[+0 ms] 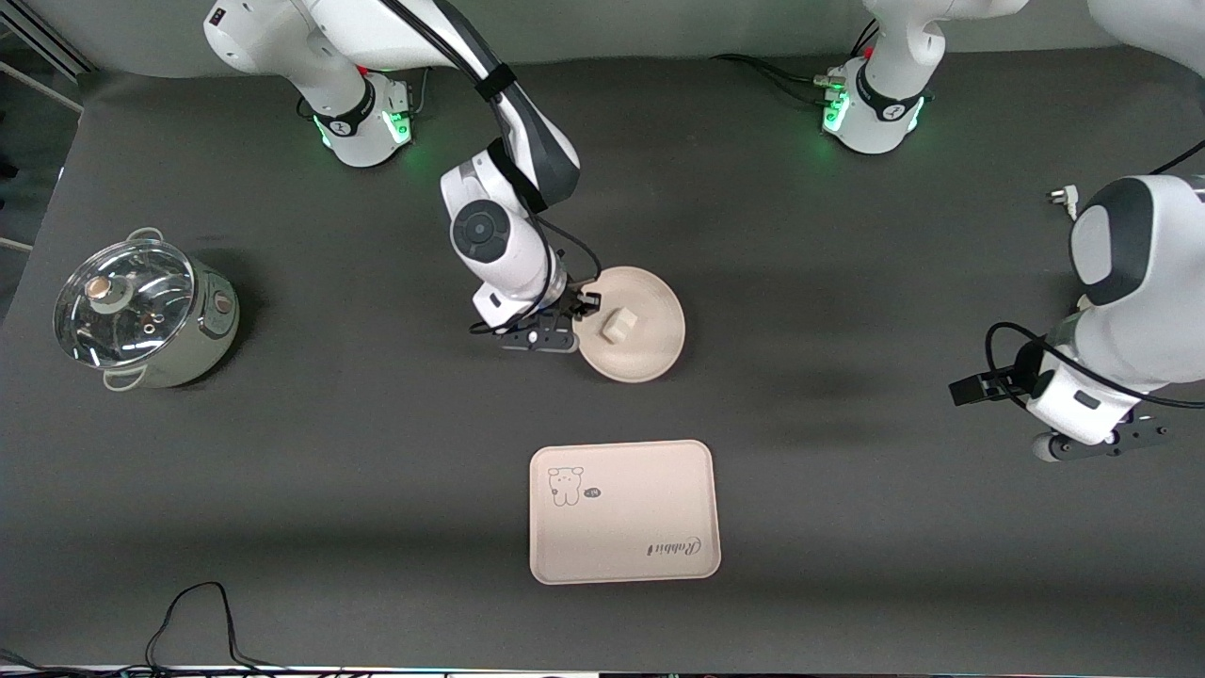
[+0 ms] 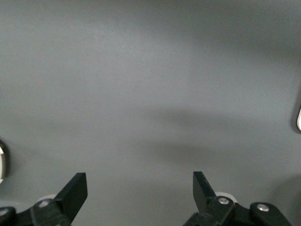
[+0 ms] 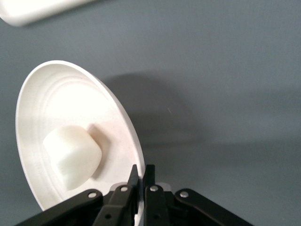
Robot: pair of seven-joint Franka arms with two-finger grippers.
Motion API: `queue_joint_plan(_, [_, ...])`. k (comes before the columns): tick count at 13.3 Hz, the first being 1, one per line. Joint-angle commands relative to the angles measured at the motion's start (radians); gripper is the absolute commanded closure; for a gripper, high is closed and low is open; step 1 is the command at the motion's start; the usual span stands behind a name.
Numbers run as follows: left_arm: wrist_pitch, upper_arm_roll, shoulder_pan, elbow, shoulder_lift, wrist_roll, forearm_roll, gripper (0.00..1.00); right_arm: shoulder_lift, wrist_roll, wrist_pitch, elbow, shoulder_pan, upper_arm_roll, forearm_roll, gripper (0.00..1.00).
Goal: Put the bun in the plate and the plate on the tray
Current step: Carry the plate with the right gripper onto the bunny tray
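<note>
I see the right gripper (image 1: 576, 315) at the edge of the plate (image 1: 650, 353), on the side toward the right arm's end of the counter (image 1: 847, 282). In the right wrist view its jaws are pressed almost together and they pinch the rim of the plate (image 3: 33, 94) between them. In this view the plate looks tilted, with a shadow under it, so I think the whole plate is lifted clear of the counter, but I cannot be sure how much.

The bun (image 1: 619, 326) lies inside the plate, near the middle, and in the right wrist view the bun (image 3: 73, 155) is just beside the fingers (image 3: 133, 188) but not touching them.

The tray (image 1: 624, 511) lies flat on the counter, nearer to the front camera than the plate and well apart from it. It shows a small animal drawing and the word "Rabbit". Nothing is on it.

The left gripper (image 2: 140, 188) waits over the bare counter at the left arm's end, well apart from the plate. Its jaws are spread wide and hold nothing.

A pot with a glass lid (image 1: 141, 315) stands at the right arm's end of the counter.
</note>
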Motion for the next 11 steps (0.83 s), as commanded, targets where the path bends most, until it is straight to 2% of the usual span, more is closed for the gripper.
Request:
queue_joint_plan(1, [-0.078, 0.029, 0.017, 0.019, -0.039, 0.097, 0.001, 0.0, 0.1, 0.044, -0.061, 0.254, -0.098, -0.003, 0.019, 1.0])
queue_joint_plan(3, [-0.103, 0.052, 0.0, 0.02, -0.052, 0.097, 0.004, 0.0, 0.241, 0.055, -0.172, 0.497, -0.186, -0.001, 0.014, 1.0])
queue_joint_plan(4, [-0.103, 0.055, -0.003, 0.022, -0.053, 0.097, 0.004, 0.0, 0.351, 0.063, -0.218, 0.687, -0.238, 0.0, 0.016, 1.0])
queue_joint_plan(5, [-0.102, 0.058, -0.001, 0.022, -0.053, 0.097, 0.004, 0.0, 0.446, 0.075, -0.225, 0.831, -0.294, 0.008, 0.016, 1.0])
queue_joint_plan(6, [-0.102, 0.059, -0.001, 0.021, -0.053, 0.096, 0.004, 0.0, 0.5, 0.075, -0.205, 0.891, -0.319, 0.011, 0.014, 1.0])
queue_joint_plan(9, [-0.095, 0.058, 0.0, 0.019, -0.056, 0.094, 0.004, 0.0, 0.574, 0.07, 0.011, 0.894, -0.323, 0.017, 0.016, 1.0])
queue_joint_plan(11, [-0.103, 0.056, 0.002, -0.001, -0.095, 0.093, 0.004, 0.0, 0.611, 0.067, 0.117, 0.88, -0.332, 0.065, 0.017, 1.0])
